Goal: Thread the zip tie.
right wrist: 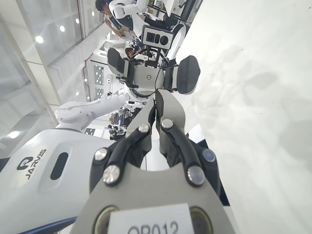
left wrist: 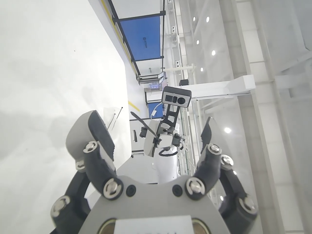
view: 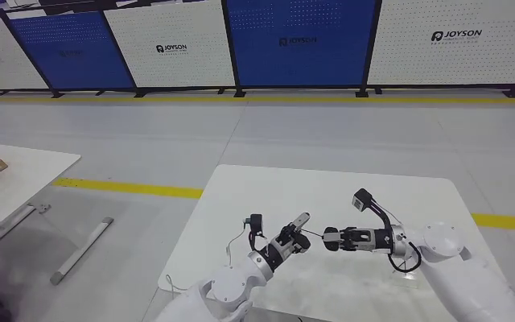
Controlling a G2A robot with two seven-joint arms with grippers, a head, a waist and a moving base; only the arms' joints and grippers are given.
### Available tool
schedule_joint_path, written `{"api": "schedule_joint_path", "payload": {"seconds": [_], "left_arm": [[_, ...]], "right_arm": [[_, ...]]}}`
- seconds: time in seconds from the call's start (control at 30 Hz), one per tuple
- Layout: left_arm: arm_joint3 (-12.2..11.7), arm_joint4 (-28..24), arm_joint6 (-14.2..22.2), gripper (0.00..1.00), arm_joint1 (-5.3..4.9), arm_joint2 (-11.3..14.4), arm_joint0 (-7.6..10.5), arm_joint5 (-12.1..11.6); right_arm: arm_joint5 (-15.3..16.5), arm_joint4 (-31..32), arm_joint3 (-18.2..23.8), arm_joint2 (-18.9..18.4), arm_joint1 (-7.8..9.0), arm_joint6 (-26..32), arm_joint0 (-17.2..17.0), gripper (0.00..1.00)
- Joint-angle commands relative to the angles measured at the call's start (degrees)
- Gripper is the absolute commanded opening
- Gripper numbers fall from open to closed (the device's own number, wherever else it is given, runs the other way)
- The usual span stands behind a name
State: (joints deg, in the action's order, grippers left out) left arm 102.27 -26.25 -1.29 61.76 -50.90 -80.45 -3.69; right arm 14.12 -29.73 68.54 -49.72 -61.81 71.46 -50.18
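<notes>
Zip tie (left wrist: 142, 123) pinched in the closed right end effector (right wrist: 157, 98) above the counter (view: 338, 193), long axis running toward the empty left end effector (left wrist: 153, 127), spread wide and facing it close by.

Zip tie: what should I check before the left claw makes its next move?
1. Right claw shut on the zip tie: ok.
2. Left claw open: ok.
3. Claws face each other above the table: ok.
4. Tie's free end lies between the left claw's fingers: cannot tell.
5. Which end of the tie the right claw holds: cannot tell.
6. Spare ties lie on the table, apart from both claws: ok.
</notes>
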Motion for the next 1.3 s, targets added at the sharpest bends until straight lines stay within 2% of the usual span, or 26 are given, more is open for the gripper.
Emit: {"api": "schedule_joint_path", "payload": {"seconds": [0.0,0.1,0.17,0.43,0.7,0.73,0.77,0.8,0.93,1.0,1.03,1.07,1.13,1.17,1.2,1.27], "left_arm": [[-0.1,0.0,0.4,0.25,0.04,-0.4,-0.18,-0.3],[-0.2,0.0,1.0,0.05,0.14,-0.8,-0.39,-0.5],[-0.3,0.3,1.5,0.00,0.18,-1.0,-0.61,-0.8],[-0.2,1.4,4.1,0.00,0.13,-2.3,-1.82,-1.7],[0.1,2.8,4.9,0.00,0.32,-2.8,-2.54,-1.4],[0.1,2.8,5.0,0.03,0.36,-2.8,-2.59,-1.3],[0.2,2.9,5.1,0.34,0.39,-2.9,-2.65,-1.2],[0.2,2.9,5.2,0.44,0.42,-3.0,-2.72,-1.2],[0.5,3.0,5.7,0.45,0.49,-3.3,-3.21,-1.6],[0.7,3.0,6.0,0.42,0.52,-3.6,-3.42,-1.7],[0.7,3.1,6.1,0.37,0.54,-3.7,-3.48,-1.9],[0.7,3.3,6.2,0.26,0.57,-3.7,-3.58,-2.0],[0.7,3.4,6.2,0.18,0.62,-3.9,-3.68,-2.0],[0.7,3.5,6.2,0.07,0.66,-3.9,-3.73,-2.0],[0.7,3.6,6.2,0.02,0.70,-3.9,-3.76,-2.0],[0.7,3.7,6.3,0.00,0.77,-4.0,-3.80,-2.0]], "right_arm": [[0.0,0.0,0.0,0.0,0.00,0.0,0.0,0.00],[0.0,0.0,0.0,0.0,0.00,0.0,0.0,0.00],[0.0,0.0,0.0,0.0,0.00,0.0,0.0,0.00],[0.0,0.0,0.0,0.0,0.00,0.0,0.0,0.00],[0.0,0.0,0.0,0.0,0.00,0.0,0.0,0.00],[0.0,0.0,0.0,0.0,0.00,0.0,0.0,0.00],[0.0,0.0,0.0,0.0,0.00,0.0,0.0,0.00],[0.0,0.0,0.0,0.0,0.00,0.0,0.0,0.00],[0.0,0.0,0.0,0.0,0.00,0.0,0.0,0.00],[0.0,0.0,0.0,0.0,0.00,0.0,0.0,0.00],[0.0,0.0,0.0,0.0,0.00,0.0,0.0,0.00],[0.0,0.0,0.0,0.0,0.00,0.0,0.0,0.00],[0.0,0.0,0.0,0.0,0.00,0.0,0.0,0.00],[0.0,0.0,0.0,0.0,0.00,0.0,0.0,0.00],[0.0,0.0,0.0,0.0,0.00,0.0,0.0,0.00],[0.0,0.0,0.0,0.0,0.00,0.0,0.0,0.00]]}}
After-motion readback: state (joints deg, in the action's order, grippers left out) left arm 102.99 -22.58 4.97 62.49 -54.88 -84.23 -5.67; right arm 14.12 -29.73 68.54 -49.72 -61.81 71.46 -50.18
